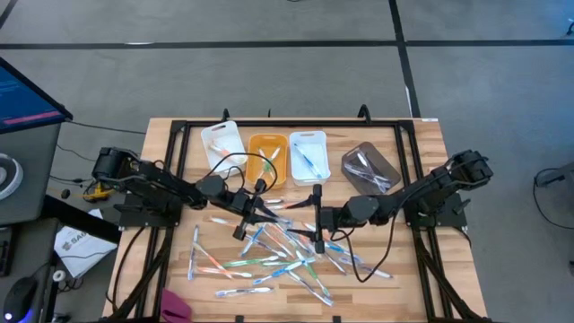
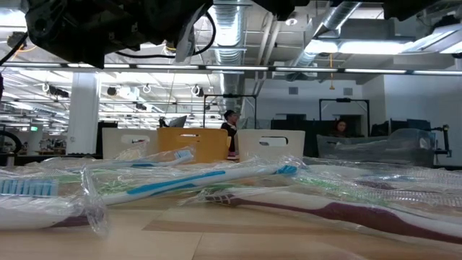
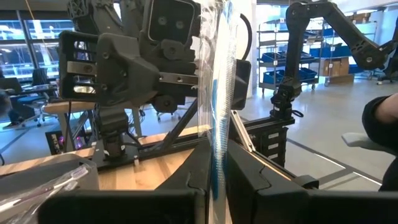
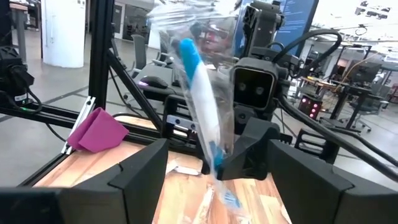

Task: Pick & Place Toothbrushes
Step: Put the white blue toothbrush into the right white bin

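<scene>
Wooden table [image 1: 421, 269] edges carry a black frame around our toothbrushes [image 1: 269, 256], piled mid-table. Our left gripper [image 3: 214, 180] is clamped on a wrapped blue-white toothbrush [image 3: 219, 93], upright between facing arms; our right gripper [image 4: 214, 186] stands spread, holding nothing.

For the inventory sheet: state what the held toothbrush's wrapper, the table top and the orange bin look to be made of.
Wrapper: thin clear plastic film, glossy; it crinkles and the blue-and-white brush shows through.
Table top: light wood, matte, likely plywood; grain and board lines show.
Orange bin: probably moulded plastic, smooth, uniform colour.
</scene>
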Motion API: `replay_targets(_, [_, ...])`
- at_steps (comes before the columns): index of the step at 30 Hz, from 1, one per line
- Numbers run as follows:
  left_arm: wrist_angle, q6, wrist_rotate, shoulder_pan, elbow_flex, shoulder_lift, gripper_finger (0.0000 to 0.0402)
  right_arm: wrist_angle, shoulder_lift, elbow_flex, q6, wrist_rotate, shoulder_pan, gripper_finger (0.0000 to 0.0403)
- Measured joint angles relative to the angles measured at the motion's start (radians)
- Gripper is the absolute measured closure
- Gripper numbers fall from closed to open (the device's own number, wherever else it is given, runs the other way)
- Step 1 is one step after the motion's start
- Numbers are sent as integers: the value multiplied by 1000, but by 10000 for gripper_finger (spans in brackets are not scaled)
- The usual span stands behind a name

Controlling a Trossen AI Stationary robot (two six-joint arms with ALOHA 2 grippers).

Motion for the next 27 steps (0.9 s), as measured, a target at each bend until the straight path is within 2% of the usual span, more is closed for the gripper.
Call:
replay_targets(6, [0, 4, 0, 0, 0, 0, 384, -3, 0, 10, -5, -8, -23, 132])
replay_targets(12, [0, 5, 0, 1, 0, 0, 384, -3, 0, 39, -4, -127, -52, 132])
replay_targets(27, [-6, 5, -8, 4, 0, 0, 384, -166, 0, 117, -28, -129, -69, 132])
